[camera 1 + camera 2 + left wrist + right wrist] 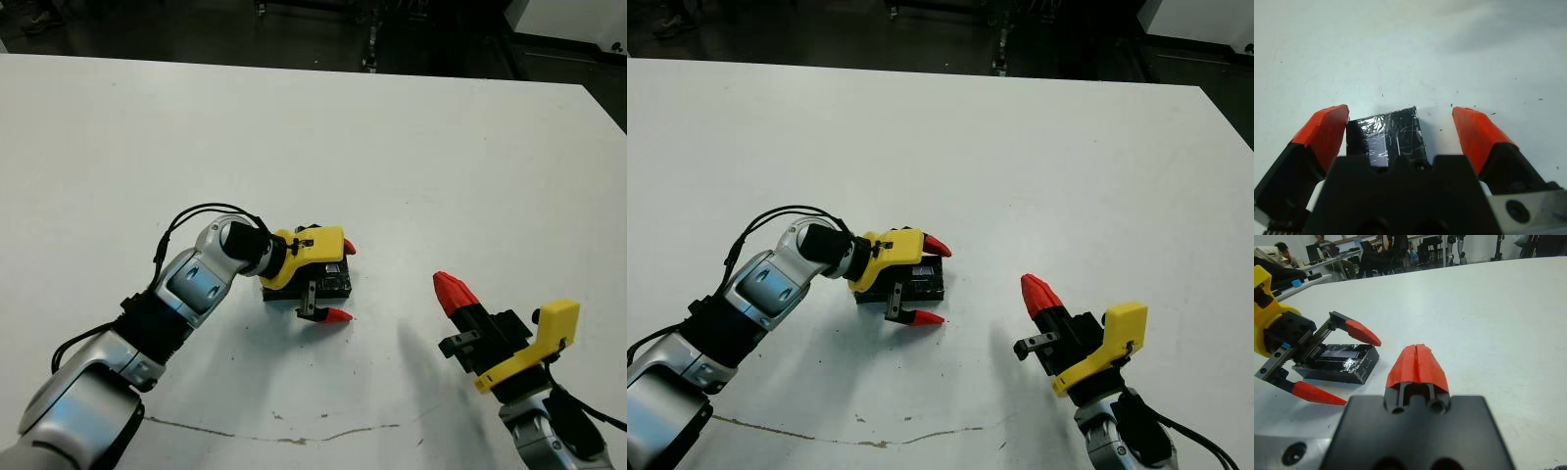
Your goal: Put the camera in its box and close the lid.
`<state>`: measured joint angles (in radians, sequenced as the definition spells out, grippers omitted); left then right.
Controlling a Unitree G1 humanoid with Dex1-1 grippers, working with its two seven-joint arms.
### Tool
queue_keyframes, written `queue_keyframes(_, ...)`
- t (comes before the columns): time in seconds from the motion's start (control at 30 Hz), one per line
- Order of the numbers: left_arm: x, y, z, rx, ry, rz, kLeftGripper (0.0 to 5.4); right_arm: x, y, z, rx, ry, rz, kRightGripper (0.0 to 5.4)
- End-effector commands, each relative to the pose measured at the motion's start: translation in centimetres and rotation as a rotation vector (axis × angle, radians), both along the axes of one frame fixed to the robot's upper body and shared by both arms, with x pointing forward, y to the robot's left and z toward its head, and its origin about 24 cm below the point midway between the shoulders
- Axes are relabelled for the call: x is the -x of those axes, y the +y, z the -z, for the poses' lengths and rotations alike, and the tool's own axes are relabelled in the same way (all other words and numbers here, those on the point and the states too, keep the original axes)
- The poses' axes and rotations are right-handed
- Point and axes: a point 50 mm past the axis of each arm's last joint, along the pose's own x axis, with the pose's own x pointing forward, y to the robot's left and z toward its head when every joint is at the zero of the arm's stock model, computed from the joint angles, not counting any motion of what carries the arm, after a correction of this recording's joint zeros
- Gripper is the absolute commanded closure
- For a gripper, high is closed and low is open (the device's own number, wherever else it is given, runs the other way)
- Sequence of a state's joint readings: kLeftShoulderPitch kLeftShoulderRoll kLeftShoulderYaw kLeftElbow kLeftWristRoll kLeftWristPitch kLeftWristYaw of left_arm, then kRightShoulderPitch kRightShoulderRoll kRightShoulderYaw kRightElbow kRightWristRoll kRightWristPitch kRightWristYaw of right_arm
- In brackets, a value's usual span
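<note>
The box (1347, 370) is a small dark-sided tray near the middle of the white table. The lid (1390, 136), black with a crinkled foil-like sheen, lies flat on top of it. The camera is hidden. My left gripper (343, 281) hangs open just over the box, one red finger (1327, 128) on each side of it, touching neither side that I can see. My right gripper (451, 290) is shut with nothing in it, off to the right of the box and nearer the table's front; its tips (1417, 363) point toward the table's far side, past the right of the box.
A thin dark scuff line (284, 436) runs across the table near its front edge. Beyond the far edge are dark floor and equipment legs (370, 39). People sit at desks (1283, 252) far beyond the table.
</note>
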<state>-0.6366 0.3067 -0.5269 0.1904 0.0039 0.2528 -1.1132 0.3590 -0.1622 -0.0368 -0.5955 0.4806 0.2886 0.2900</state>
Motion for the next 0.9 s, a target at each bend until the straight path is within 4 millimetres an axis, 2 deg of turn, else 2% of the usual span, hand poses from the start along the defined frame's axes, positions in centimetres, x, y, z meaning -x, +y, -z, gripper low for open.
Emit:
queue_keyframes(0.03, 1.0, 2.4, 3.0, -0.09, 0.126, -0.061, 0.01, 0.0, -0.2, 0.0, 0.016, 0.004, 0.0, 5.4)
queue_keyframes(0.5, 1.0, 9.8, 1.8, -0.033, 0.059, -0.302, 0.01, 0.0, -0.1, 0.1, 0.007, 0.019, -0.002, 5.4)
queue_keyframes(0.9, 1.3, 13.7, -0.4, 0.017, 0.036, -0.44, 0.01, 0.0, 0.1, 0.3, 0.015, 0.009, -0.007, 5.4)
